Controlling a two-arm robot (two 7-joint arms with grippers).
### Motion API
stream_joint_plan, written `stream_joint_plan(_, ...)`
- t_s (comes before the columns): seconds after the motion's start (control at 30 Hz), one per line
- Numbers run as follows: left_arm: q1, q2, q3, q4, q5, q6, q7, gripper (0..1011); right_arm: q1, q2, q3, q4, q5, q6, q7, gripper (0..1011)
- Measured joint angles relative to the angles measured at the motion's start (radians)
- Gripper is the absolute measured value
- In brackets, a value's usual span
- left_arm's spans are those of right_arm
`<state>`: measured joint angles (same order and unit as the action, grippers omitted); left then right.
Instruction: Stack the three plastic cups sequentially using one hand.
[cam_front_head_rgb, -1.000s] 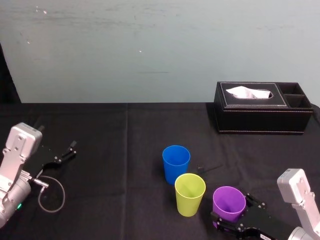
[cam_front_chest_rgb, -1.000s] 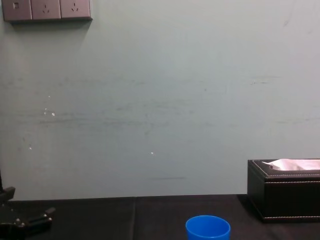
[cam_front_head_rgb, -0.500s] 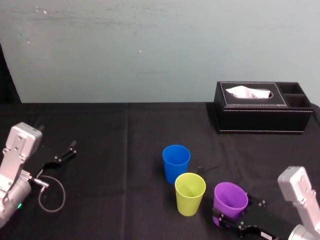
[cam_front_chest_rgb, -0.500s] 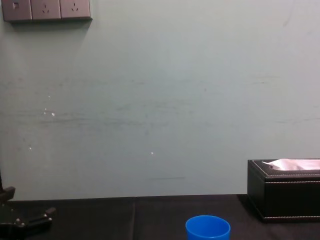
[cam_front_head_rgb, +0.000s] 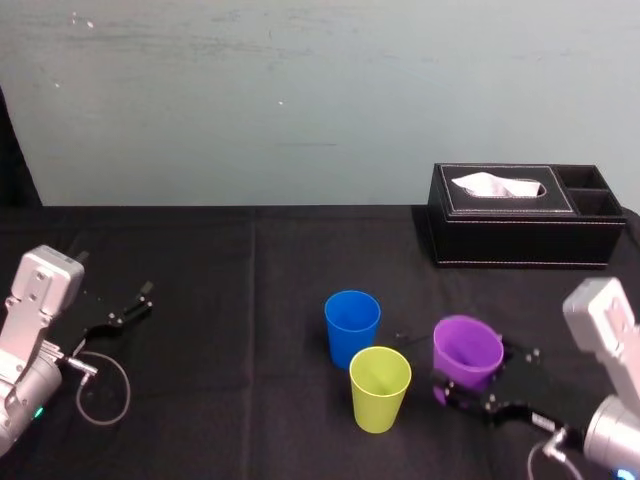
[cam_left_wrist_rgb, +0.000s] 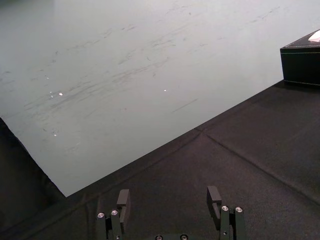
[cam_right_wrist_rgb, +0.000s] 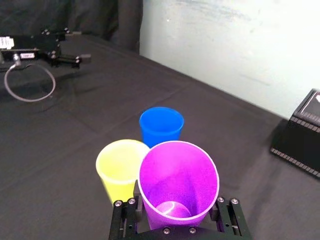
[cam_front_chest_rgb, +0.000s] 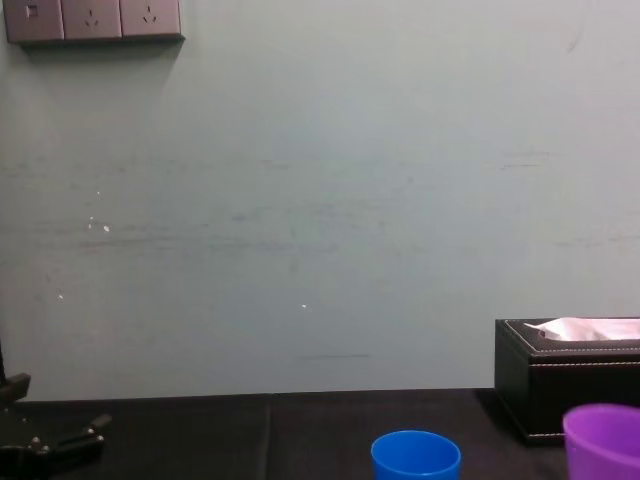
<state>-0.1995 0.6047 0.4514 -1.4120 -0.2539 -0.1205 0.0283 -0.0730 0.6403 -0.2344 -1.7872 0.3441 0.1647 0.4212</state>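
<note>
Black cloth (cam_front_head_rgb: 250, 300) covered the table, w/ a crease running front to back, and a pale grey-green wall (cam_front_head_rgb: 300, 100) stood right behind it. Wall sockets (cam_front_chest_rgb: 92, 18) sat high at the left in the chest view.

At the far right, near the wall, we saw a black tissue box (cam_front_head_rgb: 520, 235). A white tissue (cam_front_head_rgb: 495, 185) poked up through its top slot, and two small open compartments sat at its right end (too dark inside for us to read).

The blue cup (cam_front_head_rgb: 351, 327) stood upright mid-table. The yellow-green cup (cam_front_head_rgb: 379, 389) stood upright just beside it, nearer the robot; we couldn't tell whether they touched.

The purple cup (cam_front_head_rgb: 466, 355) was right of those two and close to the yellow-green one. It was tilted, and its rim sat higher than the blue cup's in the chest view. The right gripper (cam_front_head_rgb: 468, 388) clasped it low on the body, one finger on each side. The wrist cam looked straight into the cup's mouth down to its round base.

The left gripper (cam_left_wrist_rgb: 170, 200) lay at the table's left edge, well apart from the cups. Its fingers were spread w/ bare cloth between them, and a loop of cable (cam_front_head_rgb: 100, 385) lay beside the arm.
</note>
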Motion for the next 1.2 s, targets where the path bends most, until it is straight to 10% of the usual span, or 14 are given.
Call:
stream_joint_plan(0.4, 0.000, 0.000, 0.000, 0.000, 0.000, 0.000, 0.000, 1000, 0.173, -0.015, -0.045, -0.001, -0.015, 0.103, 0.013, 720)
stream_joint_plan(1.2, 0.000, 0.000, 0.000, 0.000, 0.000, 0.000, 0.000, 1000, 0.430, -0.181, -0.208, 0.162, -0.027, 0.219, 0.012, 720)
